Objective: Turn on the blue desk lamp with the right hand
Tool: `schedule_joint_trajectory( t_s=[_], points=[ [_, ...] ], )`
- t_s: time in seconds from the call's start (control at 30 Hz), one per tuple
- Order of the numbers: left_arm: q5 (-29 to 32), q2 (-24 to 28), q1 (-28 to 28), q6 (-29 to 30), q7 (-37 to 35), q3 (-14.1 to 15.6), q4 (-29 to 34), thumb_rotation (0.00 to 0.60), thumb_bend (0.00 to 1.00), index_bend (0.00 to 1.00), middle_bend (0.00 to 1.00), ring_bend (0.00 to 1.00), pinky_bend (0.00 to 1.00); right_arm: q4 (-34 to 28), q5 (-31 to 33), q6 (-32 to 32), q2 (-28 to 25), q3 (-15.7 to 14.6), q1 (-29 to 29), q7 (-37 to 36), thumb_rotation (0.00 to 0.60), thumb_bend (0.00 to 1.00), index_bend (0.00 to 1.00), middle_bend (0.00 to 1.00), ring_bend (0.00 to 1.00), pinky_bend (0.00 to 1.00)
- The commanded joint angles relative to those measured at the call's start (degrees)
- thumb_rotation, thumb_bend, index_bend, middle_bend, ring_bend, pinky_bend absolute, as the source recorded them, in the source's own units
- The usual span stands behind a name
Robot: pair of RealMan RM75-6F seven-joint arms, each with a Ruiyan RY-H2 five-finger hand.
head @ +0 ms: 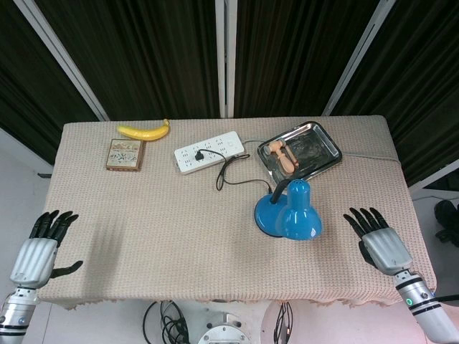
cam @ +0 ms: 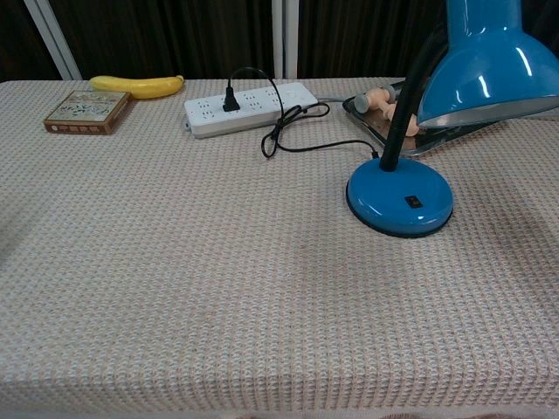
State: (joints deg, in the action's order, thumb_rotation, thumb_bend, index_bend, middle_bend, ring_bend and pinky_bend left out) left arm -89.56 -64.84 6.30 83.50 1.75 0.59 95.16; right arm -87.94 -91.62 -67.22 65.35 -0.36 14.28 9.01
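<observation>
The blue desk lamp (head: 290,211) stands right of the table's middle, its shade leaning toward the front. In the chest view its round base (cam: 400,199) shows a small black switch (cam: 413,202) on top, and the shade (cam: 489,61) fills the upper right corner. Its black cord (head: 229,172) runs to the white power strip (head: 209,151). My right hand (head: 378,238) hovers over the table's front right part, fingers spread, a hand's width right of the lamp. My left hand (head: 41,247) hangs open past the table's left front edge. Neither hand shows in the chest view.
A metal tray (head: 301,152) with a wooden item stands behind the lamp. A banana (head: 144,131) and a small patterned box (head: 125,154) lie at the back left. The woven cloth (head: 165,229) covers the whole table.
</observation>
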Motion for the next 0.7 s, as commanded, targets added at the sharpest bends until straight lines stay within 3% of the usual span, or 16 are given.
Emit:
schedule_joint_trajectory(
  t_s=[0.03,0.13,0.27,0.53,0.6,0.7],
  points=[
    [-0.12,0.04,-0.10,0.20,-0.40,0.02,-0.16,0.600,0.03,0.12,0.08,0.00,0.00,-1.33,2.24,4.94,2.68,0.69,3.32,5.04,0.585,0.68,0.03,0.01,0.00,0.00],
    [-0.10,0.00,-0.21,0.25,-0.81,0.10,-0.42,0.600,0.03,0.12,0.08,0.00,0.00,-1.12,3.20,6.44,5.03,1.52,4.90,7.25,0.547,0.69,0.03,0.15,0.01,0.00],
    [0.05,-0.03,-0.29,0.22,-1.42,0.12,-0.85,0.600,0.03,0.12,0.08,0.00,0.00,-1.46,4.57,7.99,7.19,2.37,6.60,9.51,0.500,0.74,0.05,0.32,0.16,0.00],
    [-0.04,-0.12,-0.47,0.50,-2.31,0.12,-1.59,0.600,0.03,0.12,0.08,0.00,0.00,-3.24,8.80,11.34,9.97,3.53,9.63,16.07,0.455,0.78,0.13,0.44,0.38,0.01],
    [-0.06,-0.03,-0.56,0.66,-2.37,0.13,-1.62,0.600,0.03,0.12,0.08,0.00,0.00,-3.61,9.76,12.25,10.38,3.51,10.25,17.15,0.433,0.78,0.13,0.46,0.46,0.11],
    [-0.02,0.16,-0.77,0.94,-2.50,0.14,-1.68,0.600,0.03,0.12,0.08,0.00,0.00,-4.75,11.22,13.86,10.18,3.11,11.11,18.43,0.424,0.78,0.12,0.53,0.59,0.33]
  ],
)
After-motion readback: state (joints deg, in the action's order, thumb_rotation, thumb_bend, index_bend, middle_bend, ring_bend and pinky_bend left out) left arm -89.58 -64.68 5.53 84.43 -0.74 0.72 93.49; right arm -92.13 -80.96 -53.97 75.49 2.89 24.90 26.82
